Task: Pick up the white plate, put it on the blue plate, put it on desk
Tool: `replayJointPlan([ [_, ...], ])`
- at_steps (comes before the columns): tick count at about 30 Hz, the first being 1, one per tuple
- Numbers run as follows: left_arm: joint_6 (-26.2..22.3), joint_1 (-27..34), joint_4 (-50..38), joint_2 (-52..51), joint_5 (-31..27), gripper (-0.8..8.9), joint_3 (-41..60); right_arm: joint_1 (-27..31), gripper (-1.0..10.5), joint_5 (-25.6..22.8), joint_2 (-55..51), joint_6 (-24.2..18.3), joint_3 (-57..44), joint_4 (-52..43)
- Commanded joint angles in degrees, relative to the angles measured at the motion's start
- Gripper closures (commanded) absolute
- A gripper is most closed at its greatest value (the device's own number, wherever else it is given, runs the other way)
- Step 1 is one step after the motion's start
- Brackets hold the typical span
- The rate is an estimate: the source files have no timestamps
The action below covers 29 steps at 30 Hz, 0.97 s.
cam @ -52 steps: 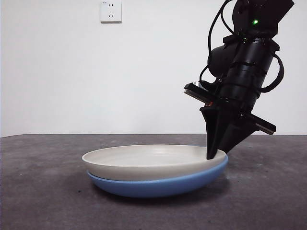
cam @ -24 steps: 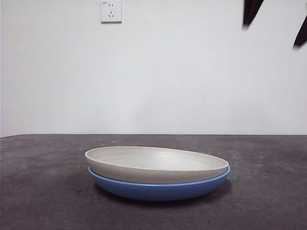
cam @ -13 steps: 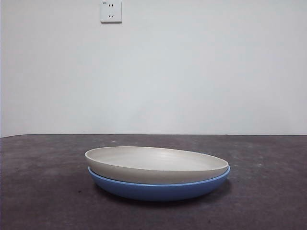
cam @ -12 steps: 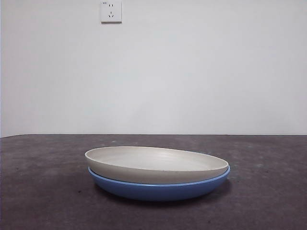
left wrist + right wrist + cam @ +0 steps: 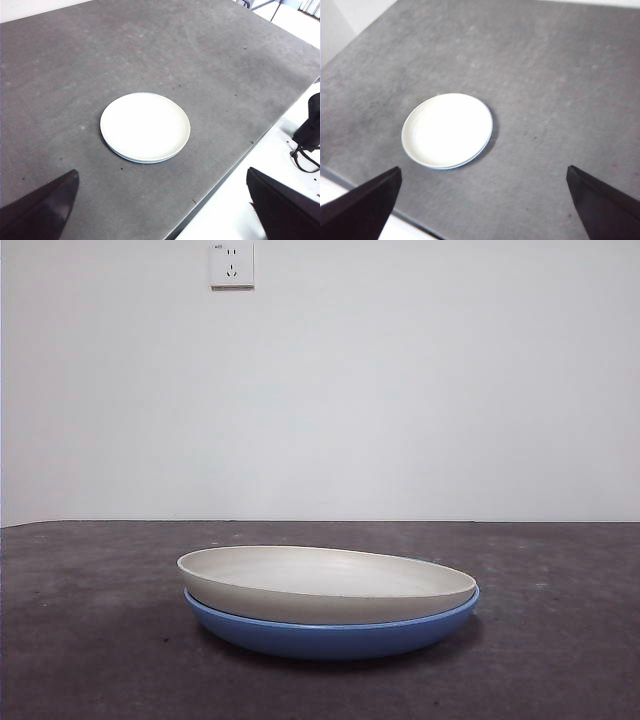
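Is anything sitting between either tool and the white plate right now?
Nothing visible. The white plate rests on the blue plate, with only bare desk around it; both tools hang open, well away.

From my station, the only things standing on the desk (image 5: 90, 640) are the white plate (image 5: 325, 583) and the blue plate (image 5: 330, 637) it is nested in, stacked as one low obstacle. All around the stack I see bare tabletop, so I could come in from any side. The space above the plates is open in the front view. Both of my grippers, left gripper (image 5: 160, 210) and right gripper (image 5: 482, 207), hang high over the desk with jaws spread wide, well apart from the stack.
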State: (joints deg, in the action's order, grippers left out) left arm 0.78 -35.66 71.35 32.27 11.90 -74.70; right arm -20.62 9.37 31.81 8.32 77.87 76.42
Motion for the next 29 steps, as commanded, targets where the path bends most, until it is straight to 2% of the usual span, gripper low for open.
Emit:
replayJointPlan([
  [1,0.1,-0.4,-0.7,0.2,-0.1,1.56,-0.7,-0.3,3.2,-0.4,-0.6,-0.4,0.9,2.6],
  [8,0.1,-0.4,-0.7,0.2,-0.1,1.78,-0.7,-0.3,3.3,-0.4,-1.0,-0.3,0.9,3.3],
  [10,0.1,-0.4,-0.7,0.2,-0.1,3.28,-0.7,-0.3,4.9,-0.4,-1.0,-0.2,0.9,3.3],
  [12,0.1,-0.4,-0.5,0.2,-0.1,6.47,-0.7,-0.3,8.3,-0.5,-1.0,-0.2,0.9,3.3],
  [13,0.1,-0.4,-0.4,0.2,-0.1,7.69,-0.7,-0.3,9.5,-0.5,-1.0,-0.3,0.9,3.3],
  [14,0.1,-0.4,-0.5,0.2,-0.1,7.93,-0.7,-0.3,9.3,-0.6,-1.0,-0.2,0.9,3.3],
  [29,0.1,-0.4,-0.4,0.2,-0.1,7.86,-0.7,-0.3,9.3,-0.5,-1.0,-0.2,0.9,2.7],
])
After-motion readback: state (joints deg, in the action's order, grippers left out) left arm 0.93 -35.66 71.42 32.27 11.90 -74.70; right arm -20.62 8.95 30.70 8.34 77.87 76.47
